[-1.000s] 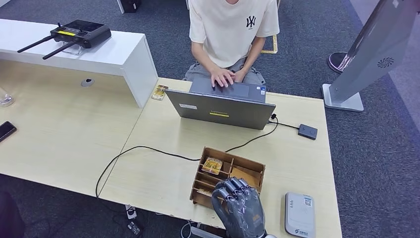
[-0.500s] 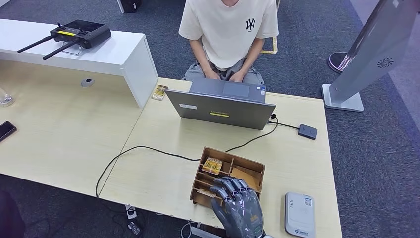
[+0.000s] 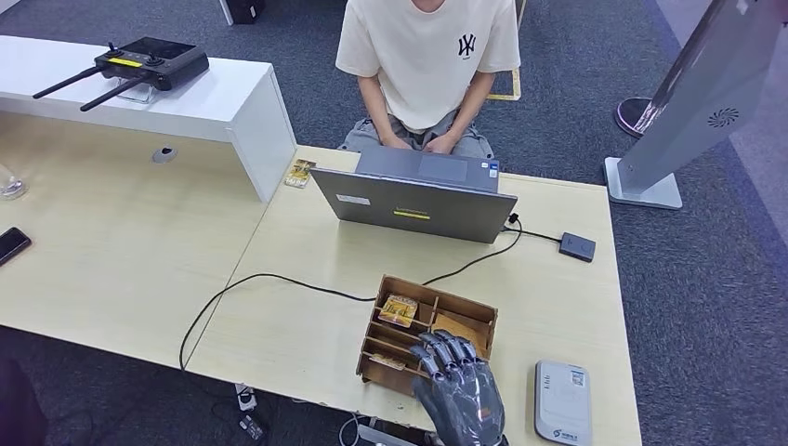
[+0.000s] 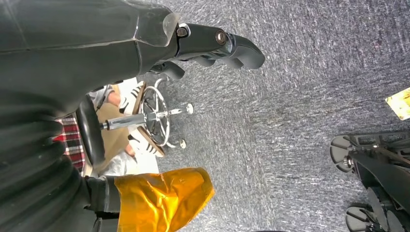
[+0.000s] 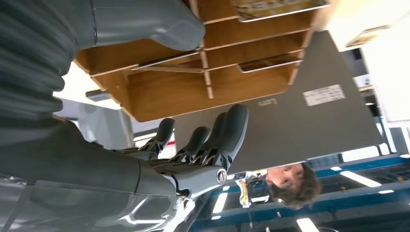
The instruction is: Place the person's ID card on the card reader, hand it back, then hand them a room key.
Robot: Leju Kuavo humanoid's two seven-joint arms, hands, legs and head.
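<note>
My right hand [image 3: 460,392] hovers over the near edge of the wooden divided box [image 3: 469,316], fingers spread and holding nothing. In the right wrist view the right hand [image 5: 193,145] reaches past the box [image 5: 164,92] with its thumb [image 5: 145,21] over the compartments. Patterned cards lie in the box slots [image 3: 399,309] [image 5: 268,63]. The white card reader [image 3: 562,401] lies on the desk just right of my hand. Another small patterned card [image 3: 300,173] rests left of the laptop. My left hand [image 4: 212,46] hangs over the carpet, holding nothing.
A person [image 3: 429,65] sits behind an open grey laptop [image 3: 418,200], hands in their lap. A black cable [image 3: 279,279] runs across the desk to a small black box [image 3: 577,246]. A white raised counter [image 3: 223,102] carries a black remote [image 3: 149,60]. A phone [image 3: 11,244] lies far left.
The person drew their hands off the laptop keyboard. My right hand shifted slightly right and back along the near edge of the box, fingers spreading a little.
</note>
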